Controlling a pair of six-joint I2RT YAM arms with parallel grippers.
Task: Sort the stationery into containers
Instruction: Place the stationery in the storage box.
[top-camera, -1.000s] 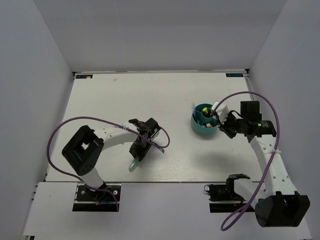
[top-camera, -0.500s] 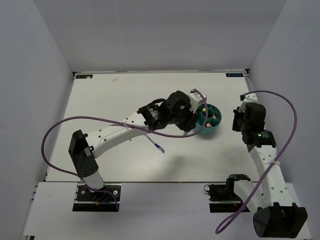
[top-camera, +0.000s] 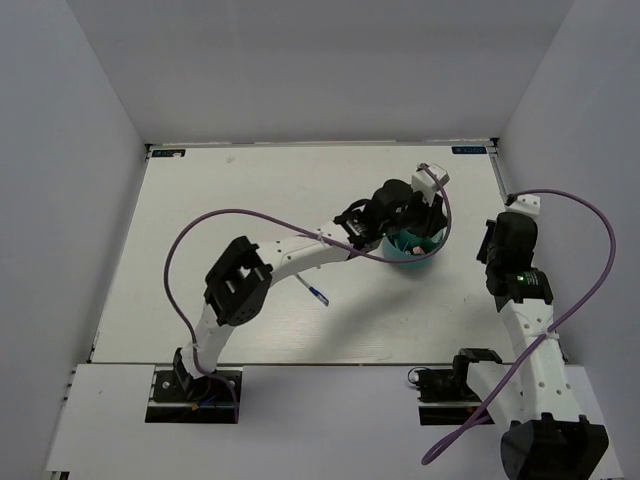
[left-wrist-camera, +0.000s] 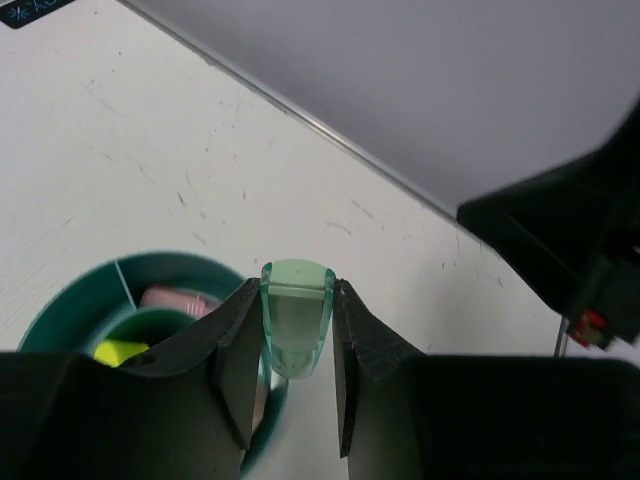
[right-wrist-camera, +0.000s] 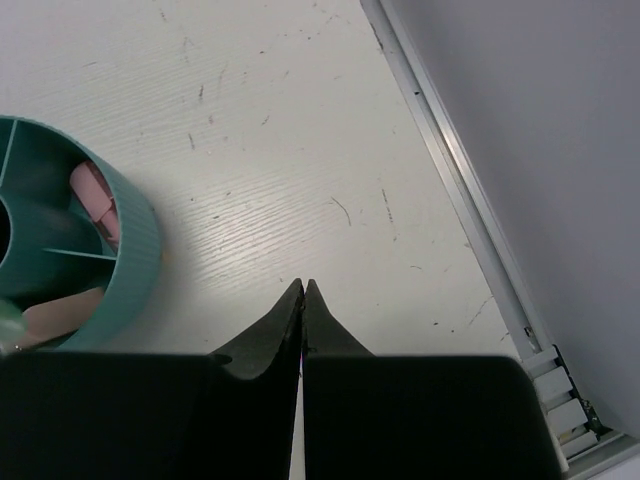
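Observation:
The round teal tub (top-camera: 405, 262) stands right of the table's middle. My left gripper (top-camera: 415, 228) hangs over it, shut on a mint-green stubby piece (left-wrist-camera: 297, 318) that stands upright between the fingers, above the tub's right rim (left-wrist-camera: 70, 300). A pink piece (left-wrist-camera: 170, 297) and a yellow item (left-wrist-camera: 120, 350) lie in the tub's compartments. My right gripper (top-camera: 490, 245) is shut and empty, to the right of the tub and apart from it; the right wrist view shows its tips (right-wrist-camera: 303, 288), the tub (right-wrist-camera: 130, 250) and a pink piece (right-wrist-camera: 92, 195). A thin blue pen (top-camera: 313, 290) lies on the table.
The left arm's purple cable (top-camera: 230, 215) loops over the table's middle. The right arm's cable (top-camera: 600, 250) arcs by the right wall. A metal rail (right-wrist-camera: 450, 170) edges the table on the right, close to my right gripper.
My left arm has swung from the near left of the table to above the tub, carrying the mint-green piece. My right gripper has drawn back rightward from the tub.

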